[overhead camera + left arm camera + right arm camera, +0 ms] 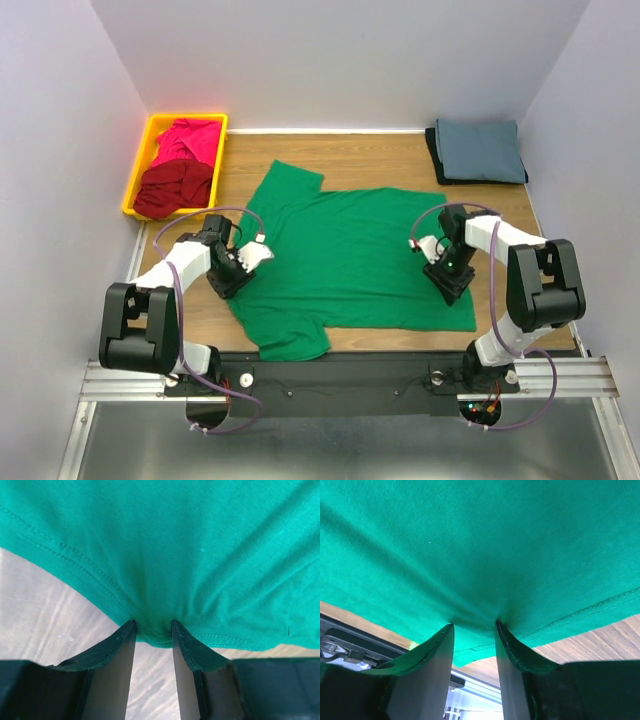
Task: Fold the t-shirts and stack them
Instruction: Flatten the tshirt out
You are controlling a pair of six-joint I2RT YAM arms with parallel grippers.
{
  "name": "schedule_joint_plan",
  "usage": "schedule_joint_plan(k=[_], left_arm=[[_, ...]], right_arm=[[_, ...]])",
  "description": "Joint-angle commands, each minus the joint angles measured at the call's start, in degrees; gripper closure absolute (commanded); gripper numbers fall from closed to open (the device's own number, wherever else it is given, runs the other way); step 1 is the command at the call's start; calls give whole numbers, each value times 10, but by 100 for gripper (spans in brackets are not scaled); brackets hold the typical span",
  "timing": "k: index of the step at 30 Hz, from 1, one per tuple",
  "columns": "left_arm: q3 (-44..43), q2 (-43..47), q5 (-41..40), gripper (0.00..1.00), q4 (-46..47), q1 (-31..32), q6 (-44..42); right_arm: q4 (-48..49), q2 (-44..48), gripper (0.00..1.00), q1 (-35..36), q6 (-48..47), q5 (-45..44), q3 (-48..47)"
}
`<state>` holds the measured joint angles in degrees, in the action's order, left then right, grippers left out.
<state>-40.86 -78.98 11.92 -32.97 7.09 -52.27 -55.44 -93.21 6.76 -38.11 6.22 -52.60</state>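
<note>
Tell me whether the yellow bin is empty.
No, the yellow bin holds a pink t-shirt and a dark red t-shirt.

1. The green t-shirt fills everything above its stitched hem, which slants from upper left to lower right.
2. My left gripper meets that hem from below, with a small pucker of cloth pinched between my two dark fingertips.
3. Below the hem lies the pale wooden table.
</note>
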Motion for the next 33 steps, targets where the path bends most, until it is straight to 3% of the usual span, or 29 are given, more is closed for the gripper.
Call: schedule_joint_plan(k=[1, 6, 11, 12, 16, 22, 28, 33], left_arm=[[-42, 11, 18, 53, -77, -1, -6], [-194, -3, 90, 44, -137, -1, -4], [-377, -73, 160, 41, -69, -1, 57], [-396, -85, 167, 29, -55, -1, 67], [-505, -159, 201, 26, 28, -6, 164], [-608, -290, 191, 26, 155, -21, 277], [-701, -387, 191, 26, 166, -24, 318], [-724, -438, 188, 26, 186, -28, 335]], right_arm=[[14, 21, 53, -3, 8, 15, -38], [6, 11, 37, -89, 36, 104, -240], [28, -98, 37, -147, 98, 147, -393], [34, -116, 38, -149, 113, 154, -437], [63, -209, 43, -151, 169, 155, -514], [132, -303, 46, -152, 260, 144, -561], [174, -343, 46, -149, 283, 139, -550], [200, -365, 46, -144, 305, 146, -543]])
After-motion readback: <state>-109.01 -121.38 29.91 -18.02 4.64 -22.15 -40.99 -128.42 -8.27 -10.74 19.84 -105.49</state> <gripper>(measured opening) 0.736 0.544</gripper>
